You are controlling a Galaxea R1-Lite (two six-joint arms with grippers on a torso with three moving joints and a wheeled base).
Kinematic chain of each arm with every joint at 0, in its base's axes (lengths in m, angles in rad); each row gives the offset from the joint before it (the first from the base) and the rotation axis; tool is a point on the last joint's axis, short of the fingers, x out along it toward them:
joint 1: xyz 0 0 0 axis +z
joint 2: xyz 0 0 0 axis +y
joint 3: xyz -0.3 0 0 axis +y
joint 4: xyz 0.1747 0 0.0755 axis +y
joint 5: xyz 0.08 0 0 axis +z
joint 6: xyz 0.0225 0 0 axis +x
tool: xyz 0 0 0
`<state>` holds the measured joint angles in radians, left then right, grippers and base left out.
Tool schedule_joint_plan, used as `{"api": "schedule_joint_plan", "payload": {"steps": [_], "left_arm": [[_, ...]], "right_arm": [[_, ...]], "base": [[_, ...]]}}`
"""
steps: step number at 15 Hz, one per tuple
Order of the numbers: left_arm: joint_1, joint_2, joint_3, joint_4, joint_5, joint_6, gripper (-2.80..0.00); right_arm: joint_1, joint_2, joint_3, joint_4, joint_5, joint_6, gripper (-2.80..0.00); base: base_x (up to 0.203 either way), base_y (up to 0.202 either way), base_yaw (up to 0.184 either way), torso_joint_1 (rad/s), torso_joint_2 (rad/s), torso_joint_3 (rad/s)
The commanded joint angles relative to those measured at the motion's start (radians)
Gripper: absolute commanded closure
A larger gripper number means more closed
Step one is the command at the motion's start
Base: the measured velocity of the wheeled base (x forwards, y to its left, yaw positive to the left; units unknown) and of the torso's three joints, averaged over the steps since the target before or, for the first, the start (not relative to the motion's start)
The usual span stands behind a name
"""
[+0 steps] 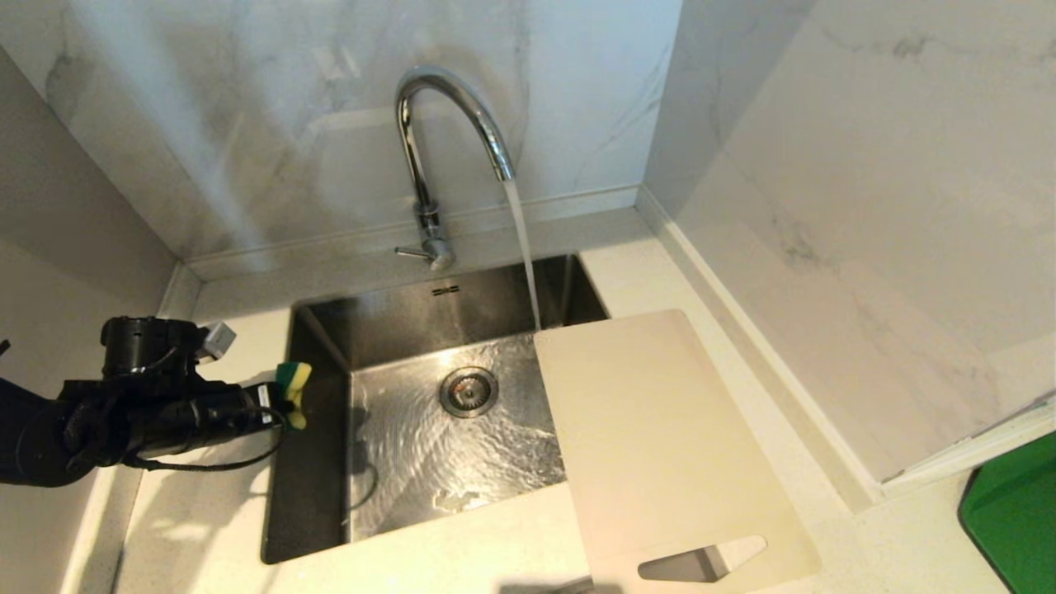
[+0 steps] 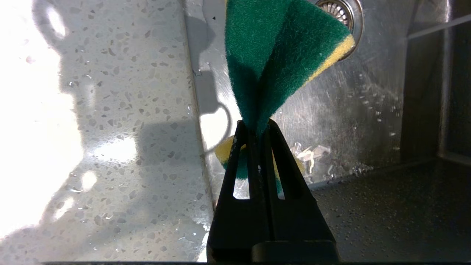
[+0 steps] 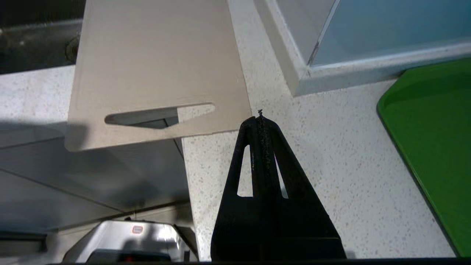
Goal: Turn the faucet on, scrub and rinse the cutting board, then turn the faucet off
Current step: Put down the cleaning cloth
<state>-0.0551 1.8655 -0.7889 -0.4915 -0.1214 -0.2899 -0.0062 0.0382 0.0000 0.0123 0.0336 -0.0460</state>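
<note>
The faucet (image 1: 450,140) runs, its stream falling into the sink (image 1: 322,462) just off the far corner of the board (image 1: 660,437). The board lies on the counter (image 1: 874,544) at the sink's right side, one long edge overhanging the basin, its slot end toward the robot and jutting past the counter's front edge.

The left gripper (image 1: 285,396) hovers over the sink's left rim, jaws clenched on a green-and-yellow sponge (image 2: 276,55) that fans out beyond the tips; the drain (image 1: 469,391) lies farther ahead of them.

The right gripper (image 3: 260,119) hangs above the counter with jaws pressed together and empty. The board's slot-end corner sits just ahead of its tips; a green tray (image 3: 438,136) lies off to the jaws' right.
</note>
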Motion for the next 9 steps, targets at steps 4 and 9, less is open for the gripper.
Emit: {"api": "schedule_joint_plan", "payload": {"steps": [4, 9], "left_arm": [[0.011, -0.004, -0.018, 0.044, 0.033, 0.095, 0.0], [0.056, -0.083, -0.059, 0.239, 0.089, 0.231, 0.0]], "right_arm": [[0.002, -0.038, 0.002, 0.0, 0.0, 0.006, 0.0], [0.0, -0.038, 0.002, 0.0, -0.001, 0.01, 0.0]], "base": [[0.0, 0.0, 0.0, 0.0, 0.0, 0.0], [0.0, 0.0, 0.0, 0.0, 0.0, 0.0]]}}
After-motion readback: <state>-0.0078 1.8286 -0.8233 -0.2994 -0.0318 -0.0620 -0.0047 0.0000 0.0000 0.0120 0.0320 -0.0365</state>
